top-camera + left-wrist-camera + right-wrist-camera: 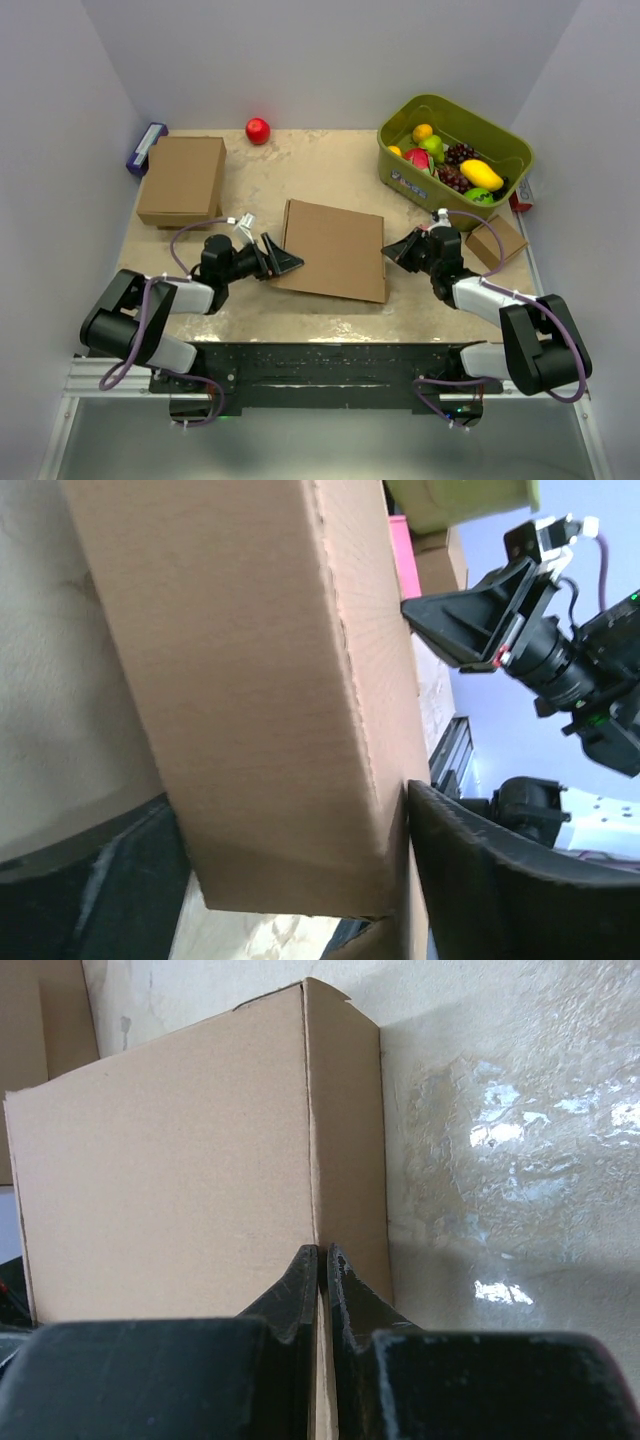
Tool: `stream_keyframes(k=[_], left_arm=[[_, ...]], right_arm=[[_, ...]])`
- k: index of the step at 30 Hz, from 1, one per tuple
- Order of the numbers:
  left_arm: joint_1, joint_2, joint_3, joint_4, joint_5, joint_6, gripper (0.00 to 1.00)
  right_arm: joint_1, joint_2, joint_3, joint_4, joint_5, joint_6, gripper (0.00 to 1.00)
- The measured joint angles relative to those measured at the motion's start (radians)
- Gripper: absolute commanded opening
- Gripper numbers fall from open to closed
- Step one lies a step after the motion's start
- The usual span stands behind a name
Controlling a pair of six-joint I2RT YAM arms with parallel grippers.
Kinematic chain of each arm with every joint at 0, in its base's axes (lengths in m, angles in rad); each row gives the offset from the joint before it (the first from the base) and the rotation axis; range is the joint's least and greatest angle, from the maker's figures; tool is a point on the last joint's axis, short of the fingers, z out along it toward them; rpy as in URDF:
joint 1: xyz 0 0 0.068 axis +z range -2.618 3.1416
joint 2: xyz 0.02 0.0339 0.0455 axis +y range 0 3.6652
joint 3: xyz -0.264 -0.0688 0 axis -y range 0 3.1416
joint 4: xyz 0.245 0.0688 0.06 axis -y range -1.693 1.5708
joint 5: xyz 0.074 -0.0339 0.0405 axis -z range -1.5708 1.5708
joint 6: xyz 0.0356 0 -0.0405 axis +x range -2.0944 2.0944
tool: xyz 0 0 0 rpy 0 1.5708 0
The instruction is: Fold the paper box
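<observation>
Centre of the table (330,160) holds the paper box (335,250) in top view, left gripper (285,262) at its 9 o'clock, right gripper (392,250) at 3 o'clock. Left wrist view: spread fingers (480,870) straddle its end, grip not clear. Right wrist view: clenched tips touch its side.

Plain brown paper box (335,250)

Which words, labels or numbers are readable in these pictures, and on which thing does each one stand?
No text can be read.
White label on the green bin: too small to read.
Pale marks on the purple item: blurred.
The paper box: plain, no print shows.
</observation>
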Motion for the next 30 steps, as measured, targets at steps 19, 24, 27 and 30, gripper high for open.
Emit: stream_keyframes(k=[19,24,27,30], left_arm=[[0.007,-0.035,0.031,-0.054,0.041,-0.108,0.38],[0.068,-0.094,0.037,-0.156,0.142,-0.106,0.38],[0.101,-0.134,0.036,-0.22,0.168,-0.107,0.38],[0.105,-0.17,0.021,-0.277,0.172,-0.119,0.38]], right_arm=[[0.371,-0.195,0.109,-0.329,0.345,-0.281,0.99],[0.569,-0.271,0.142,-0.368,0.551,-0.441,0.99],[0.717,-0.275,0.171,-0.379,0.665,-0.545,0.99],[0.912,-0.259,0.217,-0.344,0.697,-0.651,0.99]])
